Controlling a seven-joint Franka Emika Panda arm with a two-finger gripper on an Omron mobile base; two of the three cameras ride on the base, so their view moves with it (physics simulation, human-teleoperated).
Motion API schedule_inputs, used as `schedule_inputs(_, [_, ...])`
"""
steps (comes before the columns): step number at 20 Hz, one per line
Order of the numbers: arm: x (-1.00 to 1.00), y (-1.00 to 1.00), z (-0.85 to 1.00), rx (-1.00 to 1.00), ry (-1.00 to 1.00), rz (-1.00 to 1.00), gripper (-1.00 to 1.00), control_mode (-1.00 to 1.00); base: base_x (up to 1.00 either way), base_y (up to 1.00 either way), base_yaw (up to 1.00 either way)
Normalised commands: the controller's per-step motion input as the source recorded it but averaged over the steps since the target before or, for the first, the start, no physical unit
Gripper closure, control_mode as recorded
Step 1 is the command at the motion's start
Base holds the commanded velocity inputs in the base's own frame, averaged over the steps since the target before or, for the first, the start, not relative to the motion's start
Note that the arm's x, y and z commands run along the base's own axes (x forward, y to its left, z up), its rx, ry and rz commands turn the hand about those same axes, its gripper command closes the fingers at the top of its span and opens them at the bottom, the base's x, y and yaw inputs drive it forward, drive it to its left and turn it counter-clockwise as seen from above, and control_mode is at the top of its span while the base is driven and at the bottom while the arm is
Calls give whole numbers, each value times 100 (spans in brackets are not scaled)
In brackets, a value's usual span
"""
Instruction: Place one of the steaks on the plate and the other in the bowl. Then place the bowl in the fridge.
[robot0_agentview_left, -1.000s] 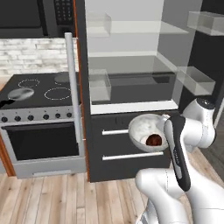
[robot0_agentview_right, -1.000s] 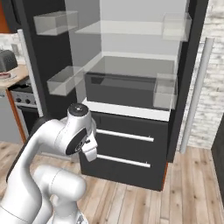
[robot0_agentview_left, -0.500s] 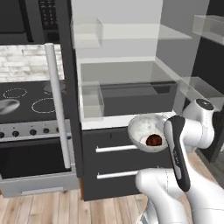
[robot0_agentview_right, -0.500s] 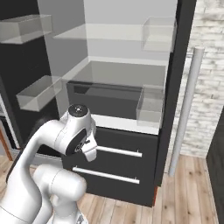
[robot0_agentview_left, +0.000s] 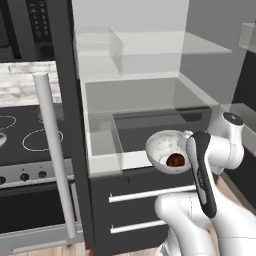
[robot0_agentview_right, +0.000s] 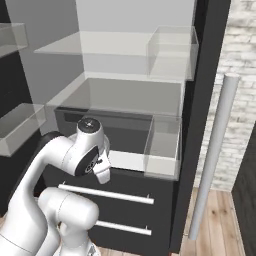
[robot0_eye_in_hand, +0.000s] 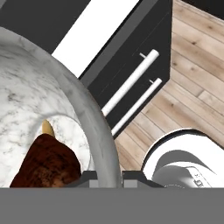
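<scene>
Pincer (robot0_eye_in_hand: 107, 177): clamped on the rim of the bowl (robot0_agentview_left: 165, 146), held before the open fridge (robot0_agentview_left: 145, 95).
Contents: dark steak (robot0_eye_in_hand: 46, 164) (inside the bowl).
Handling: bowl to be kept level and eased onto a shelf.
Views: grip shown by hand view; fridge shelves by base views.

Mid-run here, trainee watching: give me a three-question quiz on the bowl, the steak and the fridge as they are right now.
1. True or false: the fridge door is open.
2. Which steak lies in the bowl? A) red heart-shaped B) dark brown C) none
3. Fill in: the gripper is ____ on the bowl's rim.

Key
1. True: clear shelves and bins show.
2. B: the dark brown steak rests on the bowl's floor.
3. Shut: the hand view shows a finger on each side of the rim, and the bowl hangs in front of the fridge above its drawers, not yet on a shelf.
</scene>
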Motion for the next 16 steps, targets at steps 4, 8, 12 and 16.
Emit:
schedule_inputs(4, [0,0,0,0,0,0,100,100,38,-9,-7])
schedule_inputs(8, [0,0,0,0,0,0,100,100,46,-2,-3])
schedule_inputs(12, [0,0,0,0,0,0,100,100,48,-3,-3])
schedule_inputs(16, [0,0,0,0,0,0,100,100,37,-9,-2])
